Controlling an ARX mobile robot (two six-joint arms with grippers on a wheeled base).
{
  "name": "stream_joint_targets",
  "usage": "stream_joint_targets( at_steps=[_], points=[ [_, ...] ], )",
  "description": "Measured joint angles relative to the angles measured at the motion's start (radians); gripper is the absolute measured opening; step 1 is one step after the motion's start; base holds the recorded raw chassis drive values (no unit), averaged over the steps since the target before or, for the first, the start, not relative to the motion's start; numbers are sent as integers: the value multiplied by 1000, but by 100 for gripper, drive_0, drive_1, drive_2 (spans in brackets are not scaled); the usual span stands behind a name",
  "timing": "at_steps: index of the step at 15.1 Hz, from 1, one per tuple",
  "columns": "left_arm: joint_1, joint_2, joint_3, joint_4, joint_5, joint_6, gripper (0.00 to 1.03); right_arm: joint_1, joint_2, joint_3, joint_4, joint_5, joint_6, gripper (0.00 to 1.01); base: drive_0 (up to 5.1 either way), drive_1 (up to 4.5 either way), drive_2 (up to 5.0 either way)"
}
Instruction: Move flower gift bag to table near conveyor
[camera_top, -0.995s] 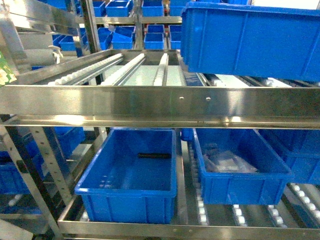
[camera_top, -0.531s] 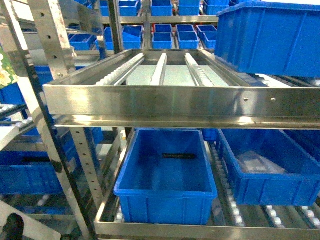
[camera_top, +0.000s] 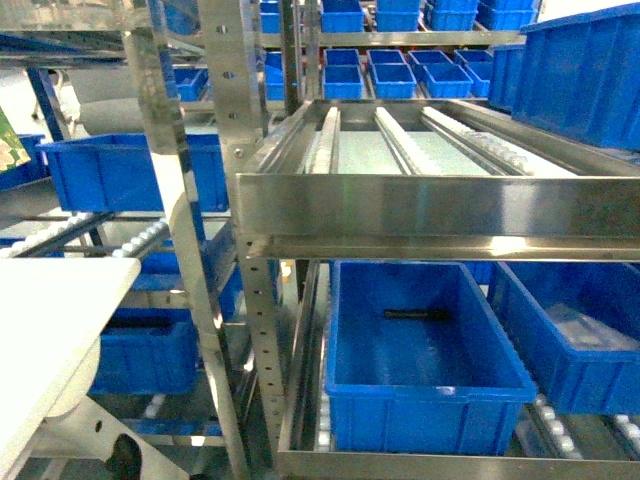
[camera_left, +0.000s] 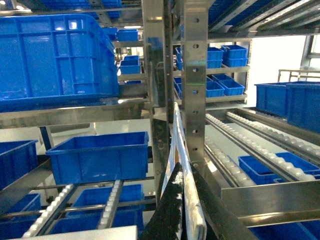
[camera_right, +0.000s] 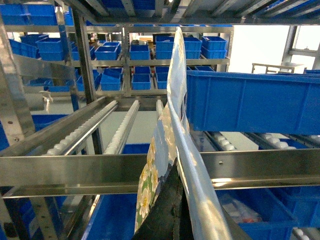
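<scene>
The flower gift bag hangs between both grippers. In the right wrist view its pale blue side with white and yellow flowers (camera_right: 150, 170) rises from my right gripper (camera_right: 184, 172), which is shut on its edge. My left gripper (camera_left: 184, 175) is shut on the bag's thin silvery edge (camera_left: 192, 215). Only a green, flowered sliver of the bag (camera_top: 8, 152) shows at the left edge of the head view, where neither gripper appears. The white table (camera_top: 45, 320) lies at the lower left, beside the steel conveyor (camera_top: 430, 205) with its roller rows.
Steel uprights (camera_top: 235, 200) stand between the table and the rack. An open blue bin (camera_top: 420, 360) holding a small black object sits on the lower level, another bin (camera_top: 570, 345) to its right. More blue bins (camera_top: 125, 170) fill the shelves behind and to the left.
The head view has swung left: the conveyor frame and blue bins slid to the right, and the white table has come into view at the lower left.
</scene>
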Motion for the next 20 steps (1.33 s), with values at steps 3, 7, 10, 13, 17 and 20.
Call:
stream_joint_targets(
  at_steps=[3, 7, 10, 13, 17, 20],
  points=[
    [0, -1, 0, 1, 0, 0, 2, 0, 0, 0, -2, 0, 0, 2, -500, 246, 246],
    [0, 0, 0, -2, 0, 0, 2, 0, 0, 0, 2, 0, 0, 2, -488, 247, 247],
    [0, 0, 0, -1, 0, 0, 2, 0, 0, 0, -2, 0, 0, 2, -484, 248, 248],
    [0, 0, 0, 0, 0, 0, 2, 0, 0, 0, 0, 0, 0, 2, -484, 248, 248],
    [0, -1, 0, 2, 0, 0, 2, 0, 0, 0, 0, 0, 0, 2, -484, 248, 248],
    [0, 0, 0, -1, 0, 0, 2, 0, 0, 0, 0, 0, 0, 2, -484, 248, 248]
  ],
)
